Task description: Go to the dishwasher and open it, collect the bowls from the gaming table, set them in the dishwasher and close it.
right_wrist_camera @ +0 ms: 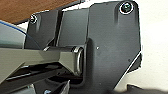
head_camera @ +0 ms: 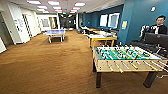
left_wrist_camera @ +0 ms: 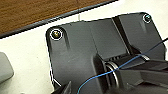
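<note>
the robot is out on the brown carpet [head_camera: 50,65] of a long open room, with the foosball table [head_camera: 125,56] near on the right. that is the gaming table [head_camera: 101,37]; whether the bowls are on it is too small to tell. a person [head_camera: 160,25] stands at far right. no dishwasher is in sight, so i judge the collecting and loading remain undone. either hand's state i cannot tell.
</note>
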